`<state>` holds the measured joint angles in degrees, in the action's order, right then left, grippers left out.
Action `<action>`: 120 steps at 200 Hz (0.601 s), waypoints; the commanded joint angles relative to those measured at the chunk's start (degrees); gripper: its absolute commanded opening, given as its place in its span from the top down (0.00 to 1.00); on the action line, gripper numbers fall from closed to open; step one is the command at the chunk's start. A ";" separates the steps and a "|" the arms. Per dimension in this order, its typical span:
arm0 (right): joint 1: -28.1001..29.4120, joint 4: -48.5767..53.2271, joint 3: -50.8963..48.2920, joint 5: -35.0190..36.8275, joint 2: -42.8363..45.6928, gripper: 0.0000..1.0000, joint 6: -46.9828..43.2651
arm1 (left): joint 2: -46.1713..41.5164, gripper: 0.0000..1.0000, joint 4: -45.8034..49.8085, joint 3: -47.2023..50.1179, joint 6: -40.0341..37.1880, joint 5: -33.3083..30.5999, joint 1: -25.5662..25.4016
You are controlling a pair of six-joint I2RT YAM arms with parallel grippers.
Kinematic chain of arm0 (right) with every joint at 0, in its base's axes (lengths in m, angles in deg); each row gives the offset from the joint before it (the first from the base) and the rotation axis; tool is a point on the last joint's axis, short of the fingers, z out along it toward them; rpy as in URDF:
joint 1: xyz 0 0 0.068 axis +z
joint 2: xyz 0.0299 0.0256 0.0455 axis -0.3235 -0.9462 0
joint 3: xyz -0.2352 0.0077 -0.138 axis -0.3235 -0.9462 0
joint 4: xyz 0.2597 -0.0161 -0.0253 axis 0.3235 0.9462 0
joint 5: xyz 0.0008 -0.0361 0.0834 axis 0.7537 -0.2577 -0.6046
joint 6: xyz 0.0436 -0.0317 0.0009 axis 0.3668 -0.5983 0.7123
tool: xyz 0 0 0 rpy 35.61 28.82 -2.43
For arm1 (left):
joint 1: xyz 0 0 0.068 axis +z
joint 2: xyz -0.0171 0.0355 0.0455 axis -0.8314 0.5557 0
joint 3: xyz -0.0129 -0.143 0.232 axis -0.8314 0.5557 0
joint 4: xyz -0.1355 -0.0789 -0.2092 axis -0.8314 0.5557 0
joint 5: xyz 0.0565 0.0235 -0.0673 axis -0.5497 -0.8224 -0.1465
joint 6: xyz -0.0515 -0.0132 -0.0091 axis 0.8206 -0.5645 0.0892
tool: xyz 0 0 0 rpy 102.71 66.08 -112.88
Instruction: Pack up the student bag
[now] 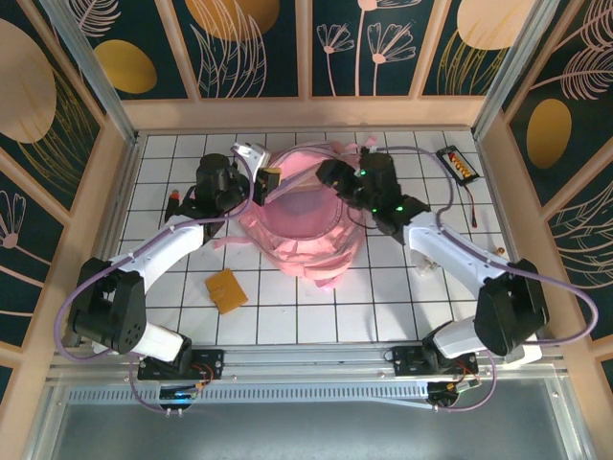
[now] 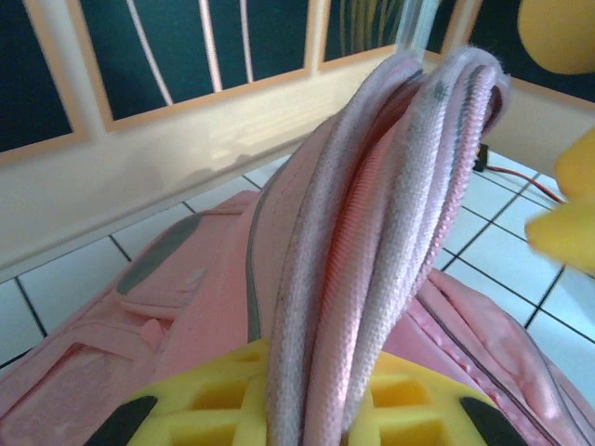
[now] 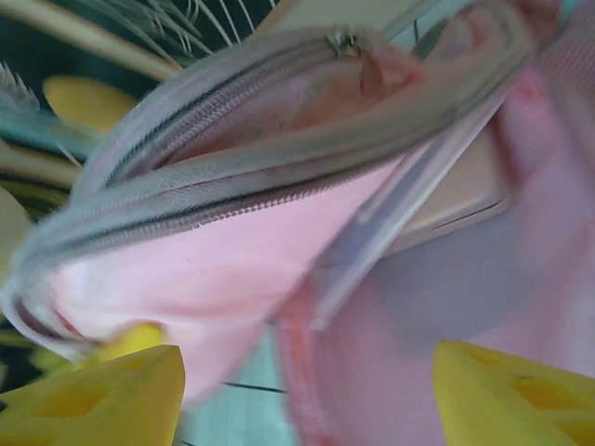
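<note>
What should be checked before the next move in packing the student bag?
1. Left gripper clamped on folded edge of student bag opening: ok.
2. Right gripper jaws apart: ok.
3. Zip opening parted: ok, though blurred.
4. Room inside bag: cannot tell.
5. Flat orange item packed: not ok, it lies on the table beside the bag.

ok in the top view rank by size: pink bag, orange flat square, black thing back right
1. pink bag, by far largest
2. orange flat square
3. black thing with the red wire, narrower but similar length, so less sure
</note>
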<state>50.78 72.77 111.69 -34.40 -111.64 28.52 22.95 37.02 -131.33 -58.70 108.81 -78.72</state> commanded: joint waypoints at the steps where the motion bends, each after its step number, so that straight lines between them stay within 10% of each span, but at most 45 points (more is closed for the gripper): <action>1: -0.25 12.76 -0.40 -9.54 2.25 0.30 -34.24 | -4.14 0.47 -5.50 -1.29 3.79 2.40 1.32; 15: -0.24 19.03 3.26 -7.95 2.38 0.28 -47.29 | -7.77 0.17 -3.73 -0.96 10.56 0.91 5.39; 46: -2.41 28.86 12.22 -1.40 -1.97 0.27 -63.70 | -13.34 0.06 12.89 -2.68 21.97 -1.27 13.52; 97: -1.31 26.35 11.47 -8.22 -3.70 0.25 -68.01 | -10.95 0.18 21.44 1.90 34.05 -4.13 14.06; 120: -2.23 19.87 11.76 5.83 -7.37 0.25 -44.07 | -3.74 0.24 25.08 -0.30 37.39 -4.07 14.15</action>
<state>49.18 97.51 123.53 -39.12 -115.53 -32.41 12.70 55.27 -130.85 -29.13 105.95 -64.75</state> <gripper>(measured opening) 0.746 0.775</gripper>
